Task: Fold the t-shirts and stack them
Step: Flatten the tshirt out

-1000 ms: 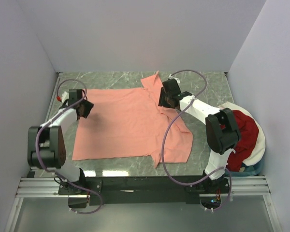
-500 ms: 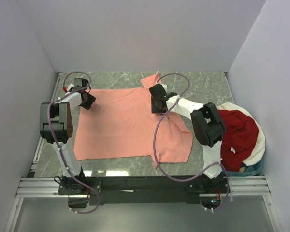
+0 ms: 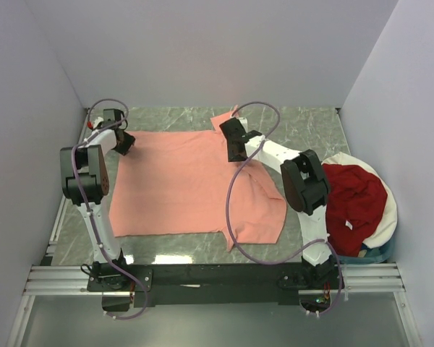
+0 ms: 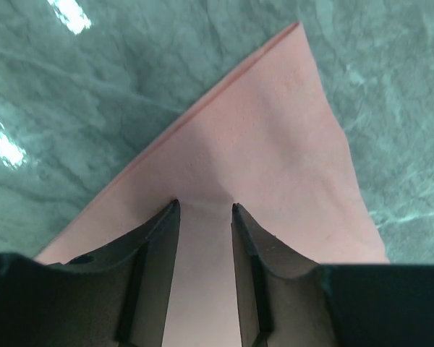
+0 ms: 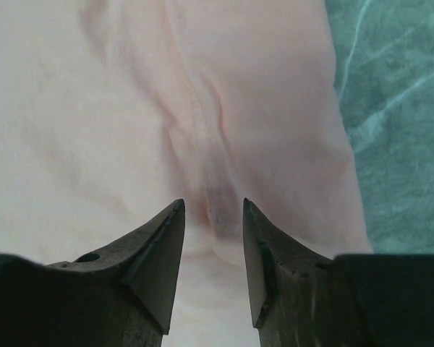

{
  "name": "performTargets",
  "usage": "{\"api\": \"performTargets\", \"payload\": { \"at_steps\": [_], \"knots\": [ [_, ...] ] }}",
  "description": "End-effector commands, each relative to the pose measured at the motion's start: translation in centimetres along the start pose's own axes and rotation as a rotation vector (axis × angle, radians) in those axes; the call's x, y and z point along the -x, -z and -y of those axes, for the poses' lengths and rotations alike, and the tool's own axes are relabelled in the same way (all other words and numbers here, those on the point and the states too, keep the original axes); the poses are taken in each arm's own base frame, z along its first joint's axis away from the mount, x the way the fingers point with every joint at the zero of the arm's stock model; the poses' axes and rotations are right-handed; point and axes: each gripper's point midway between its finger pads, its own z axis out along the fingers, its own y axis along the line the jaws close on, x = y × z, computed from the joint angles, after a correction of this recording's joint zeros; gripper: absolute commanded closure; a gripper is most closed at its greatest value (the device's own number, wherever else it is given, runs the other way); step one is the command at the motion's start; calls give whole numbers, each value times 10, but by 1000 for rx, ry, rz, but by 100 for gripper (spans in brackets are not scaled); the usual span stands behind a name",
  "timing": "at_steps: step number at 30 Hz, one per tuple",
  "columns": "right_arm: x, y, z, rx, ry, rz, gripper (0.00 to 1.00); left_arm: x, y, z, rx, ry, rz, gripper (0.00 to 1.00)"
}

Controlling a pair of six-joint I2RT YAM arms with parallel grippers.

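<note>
A salmon-pink t-shirt (image 3: 181, 181) lies spread on the green marble table, with its right side folded over near the front right. My left gripper (image 3: 124, 142) sits on its far left corner. In the left wrist view (image 4: 205, 205) the jaws stand narrowly apart with the pink cloth (image 4: 275, 144) lying flat beneath the tips. My right gripper (image 3: 233, 150) is at the far right shoulder, near the sleeve. In the right wrist view (image 5: 213, 204) a ridge of the cloth (image 5: 130, 87) runs in between its narrow jaws. A dark red t-shirt (image 3: 354, 199) lies crumpled in the basket.
The white-rimmed round basket (image 3: 390, 210) stands at the right edge of the table (image 3: 311, 126). The right arm's purple cable (image 3: 230, 210) hangs across the pink shirt's right part. White walls close in the left, back and right sides.
The left arm has reached farther. The left gripper has moved up the shirt's left edge to its far corner. The right gripper has moved down almost in place. The shirt has barely shifted.
</note>
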Motion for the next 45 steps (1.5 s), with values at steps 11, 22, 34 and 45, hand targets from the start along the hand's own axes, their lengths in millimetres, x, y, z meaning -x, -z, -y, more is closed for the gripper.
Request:
{"api": "performTargets", "payload": {
  "at_steps": [11,22,34,45],
  "knots": [
    [3,-16,-2,-19,59,-46,60,24,-28,-11,40,1,-9,60],
    [63,-16,28,-6,-23,13,100,54,-32,-25,43,55,11,60],
    [108,-52,111,-30,-205,4,97,74,-30,-10,0,34,43,60],
    [103,-14,137,-44,-286,30,50,78,-13,17,-125,18,26,50]
  ]
}}
